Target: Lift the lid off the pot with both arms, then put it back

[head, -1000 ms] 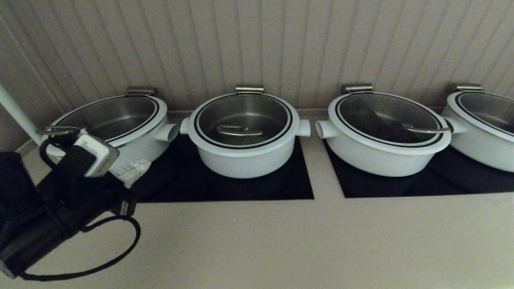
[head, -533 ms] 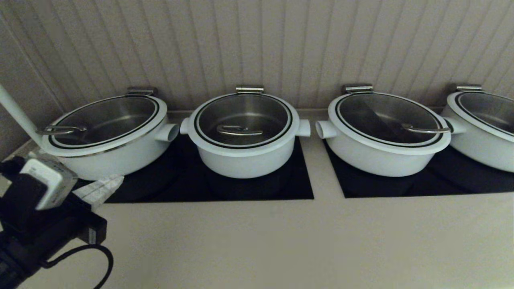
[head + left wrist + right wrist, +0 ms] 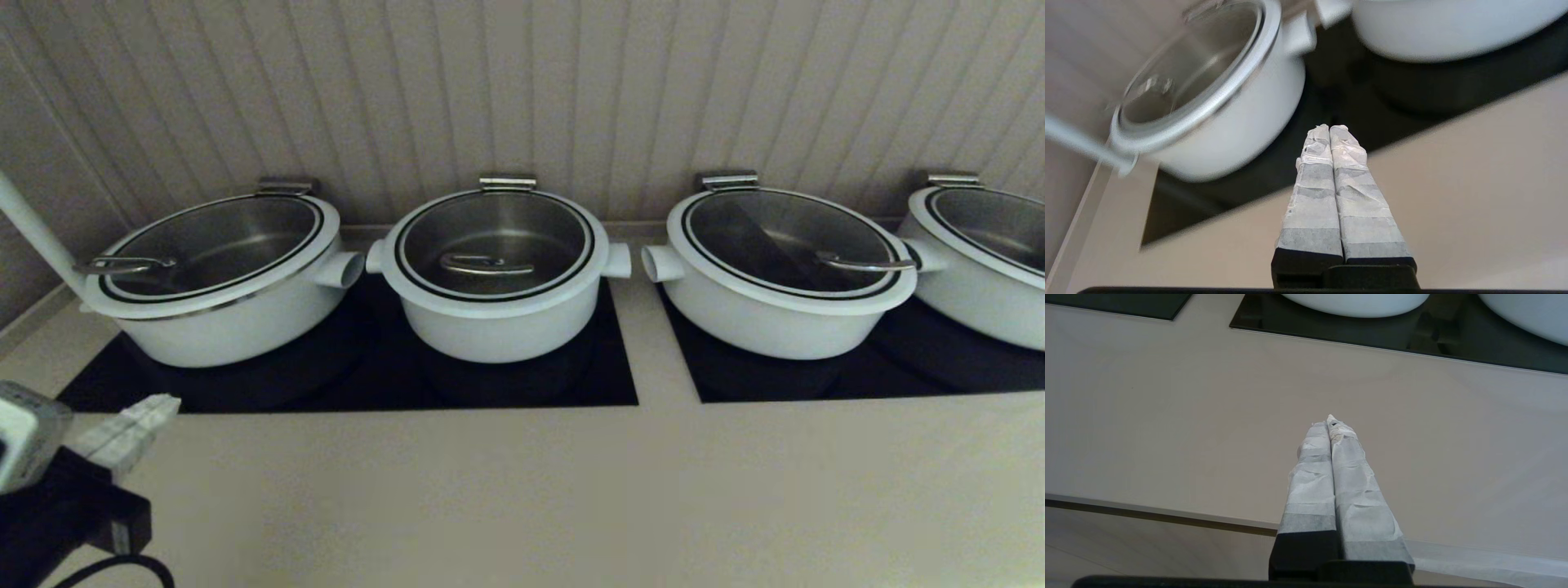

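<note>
The pot [image 3: 498, 327] is the narrow, deep white one, second from the left on the black hob. The lid [image 3: 495, 249] sits flat on it, its curved steel handle [image 3: 486, 265] at the centre. My left gripper [image 3: 163, 403] is shut and empty, low at the near left of the counter, well short of the pot. In the left wrist view the left gripper [image 3: 1330, 127] points towards the black hob at the gap between the wide left pot [image 3: 1220, 114] and the task pot. My right gripper [image 3: 1330, 419] is shut and empty over the bare counter near its front edge; it is outside the head view.
A wide white pot [image 3: 237, 314] with a glass lid stands left of the task pot, two more [image 3: 775, 318] [image 3: 980, 278] to its right. Two black hob panels [image 3: 620, 384] [image 3: 718, 384] are set in the beige counter [image 3: 571, 490]. A ribbed wall [image 3: 522, 90] runs behind.
My left arm has drawn back from beside the left pot towards the near left corner, sinking mostly out of the head view. The pots and lids have not moved.
</note>
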